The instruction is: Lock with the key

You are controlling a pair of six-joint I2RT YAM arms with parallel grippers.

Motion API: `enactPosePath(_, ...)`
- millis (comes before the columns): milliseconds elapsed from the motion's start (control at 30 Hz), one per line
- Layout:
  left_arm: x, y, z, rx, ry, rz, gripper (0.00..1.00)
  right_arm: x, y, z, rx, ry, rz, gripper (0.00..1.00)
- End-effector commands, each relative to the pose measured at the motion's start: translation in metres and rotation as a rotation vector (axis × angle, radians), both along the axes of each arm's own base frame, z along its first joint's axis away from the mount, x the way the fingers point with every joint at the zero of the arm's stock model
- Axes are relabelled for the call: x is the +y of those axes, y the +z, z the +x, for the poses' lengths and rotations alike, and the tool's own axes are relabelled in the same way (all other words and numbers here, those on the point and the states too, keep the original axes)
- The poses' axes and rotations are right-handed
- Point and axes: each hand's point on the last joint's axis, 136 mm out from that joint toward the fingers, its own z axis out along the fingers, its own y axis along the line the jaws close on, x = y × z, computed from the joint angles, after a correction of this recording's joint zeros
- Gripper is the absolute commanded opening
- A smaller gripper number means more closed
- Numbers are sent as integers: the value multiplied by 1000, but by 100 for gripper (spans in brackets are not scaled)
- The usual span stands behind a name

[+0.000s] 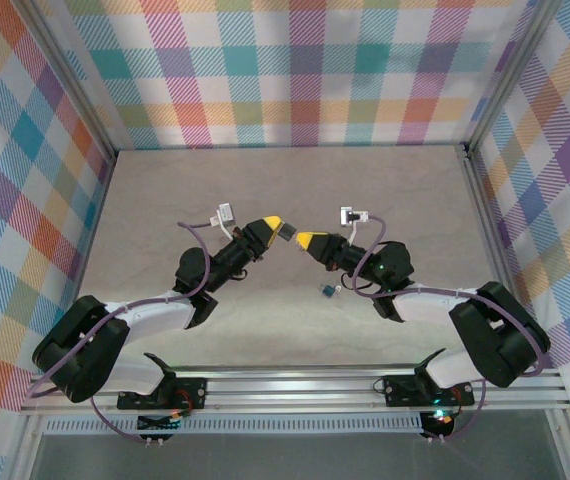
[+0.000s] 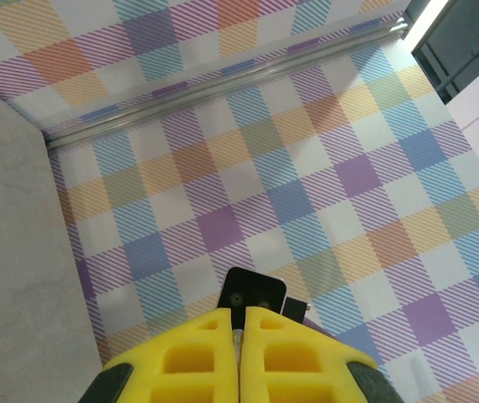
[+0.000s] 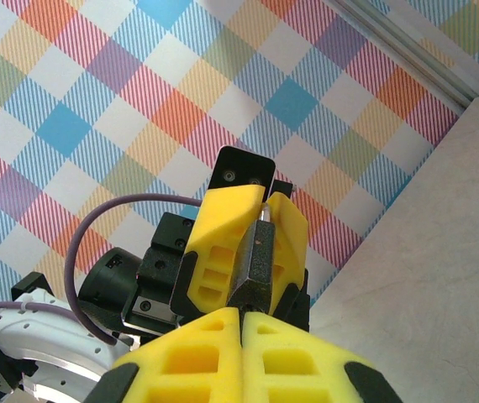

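**Both pincers closed, tips meeting over the table**

On the overhead camera I have the left gripper (image 1: 277,225) and the right gripper (image 1: 305,239) raised over the pale grey stone-look table (image 1: 265,180). They point at each other near its middle, yellow tips close together.

The left gripper's yellow fingers are clamped on a small dark grey metal block (image 3: 256,256), which looks to me like a padlock body. On the right wrist camera the block sticks out of those fingers toward the lens, and its near end sits right at my right fingertips. On the left wrist camera the left fingers stand almost together, with a thin grey sliver in the slit between them.

The right gripper's two yellow fingers are pressed together with no gap that I can see. I cannot tell whether they pinch anything, because the fingers themselves hide the spot where they meet the block.

I cannot pick out the tiny silver-grey key with any certainty. A small blue object (image 1: 323,291) lies on the table beside the right arm, nearer the bases than the grippers. A tiny silvery bit lies just beside it, too small for me to tell what it is.
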Motion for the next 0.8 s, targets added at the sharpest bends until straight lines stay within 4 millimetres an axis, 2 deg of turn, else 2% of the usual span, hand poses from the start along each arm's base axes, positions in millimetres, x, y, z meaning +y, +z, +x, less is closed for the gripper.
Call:
enactPosePath(0, 9, 31, -8, -91, 21, -69, 0, -2, -4, 0, 0, -7, 4, 0)
enactPosePath(400, 23, 35, -2, -88, 80, -90, 0, -11, -17, -9, 9, -32, -10, 0)
enactPosePath(767, 31, 48, 10, -93, 143, -131, 0, -8, -34, -24, 9, -33, -43, 0)
